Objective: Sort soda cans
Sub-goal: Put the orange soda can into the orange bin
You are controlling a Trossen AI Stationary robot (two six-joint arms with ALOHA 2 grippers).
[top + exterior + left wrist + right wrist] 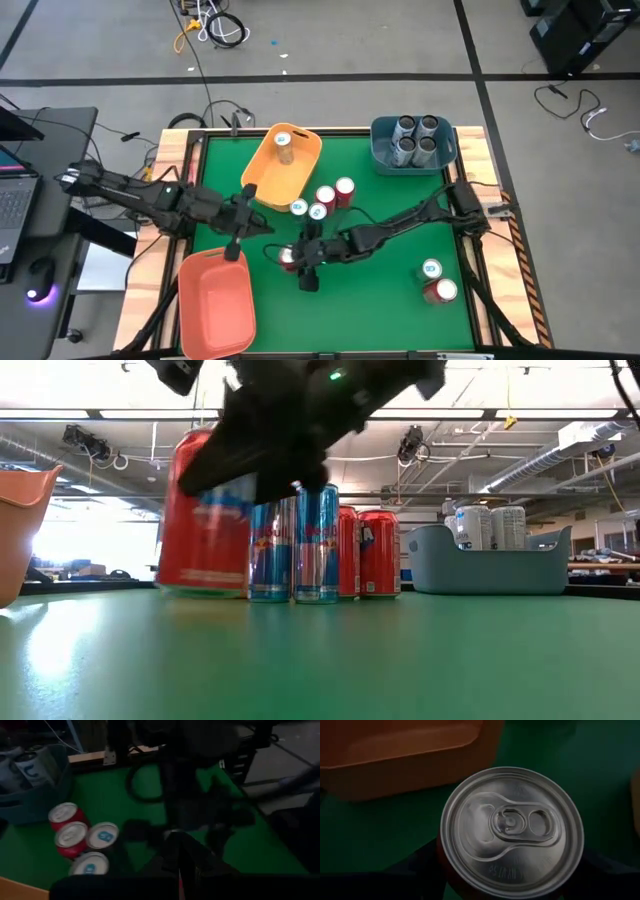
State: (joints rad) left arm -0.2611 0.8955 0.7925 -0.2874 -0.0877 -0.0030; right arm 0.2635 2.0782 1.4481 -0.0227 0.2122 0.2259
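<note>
I had the right gripper point(297, 262) down over a red can point(512, 832) that stood near the middle of the worktop point(380, 300), just off the corner of the orange bin point(215, 300); my right wrist view looked straight down on its silver top, with a dark finger showing at either side of the can's body. The jaws stood wide, and I judged them set around the can, though I could not tell whether the pads were pressing on it yet. The left gripper point(240, 225) hung between the yellow bin point(300, 170) and the orange bin, jaws together and holding nothing. The rest of the cans were spread about: one in the yellow bin, four grey ones in the blue bin point(382, 150), a cluster of two red and two teal-topped cans point(320, 200) beside the yellow bin, and a pair point(436, 281) near the worktop's right edge. To do this step well, I reckoned I should keep the can centred between the fingers, close squarely on its sides low enough that it would not tip, then lift straight up until its base cleared the orange bin's rim before carrying it across. The risks, as I saw them, were dragging the can along the worktop, or swinging into the left arm, which sat close to the path.
</note>
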